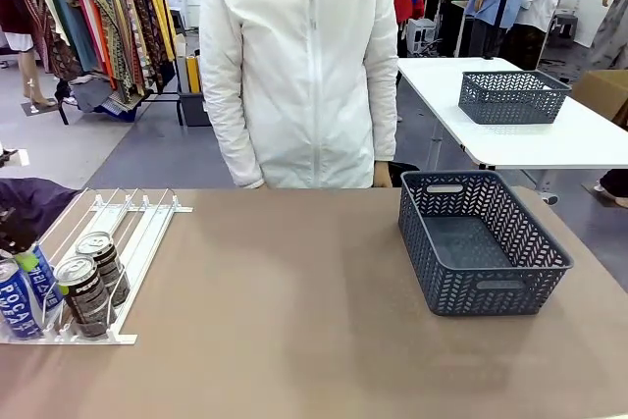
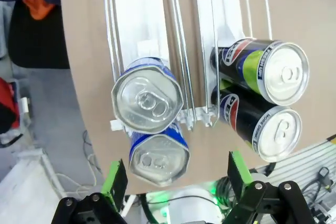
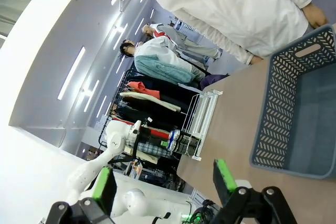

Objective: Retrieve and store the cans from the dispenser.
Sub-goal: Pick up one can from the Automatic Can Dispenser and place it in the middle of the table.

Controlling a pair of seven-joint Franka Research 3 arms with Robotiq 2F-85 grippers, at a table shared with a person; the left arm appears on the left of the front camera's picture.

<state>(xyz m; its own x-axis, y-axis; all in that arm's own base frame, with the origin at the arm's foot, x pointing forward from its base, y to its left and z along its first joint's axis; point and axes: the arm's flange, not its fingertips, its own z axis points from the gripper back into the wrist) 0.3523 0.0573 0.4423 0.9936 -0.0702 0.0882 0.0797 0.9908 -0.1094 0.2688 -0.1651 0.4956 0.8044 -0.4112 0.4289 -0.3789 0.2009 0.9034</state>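
Pick-up not begun: four cans (image 1: 88, 287) wait at the dispenser (image 1: 137, 218)'s stopper end, basket (image 1: 491, 291) well apart. Left gripper (image 2: 177, 179) hovers above them, jaws wide, empty, probably lined up on a blue can (image 2: 148, 102). Next: descend, straddle it, close. Right gripper (image 3: 164, 182) gapes empty too.

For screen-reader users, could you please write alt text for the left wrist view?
Two blue cans and two dark cans sit at the stopper end of the dispenser, silver tops facing the open left hand.
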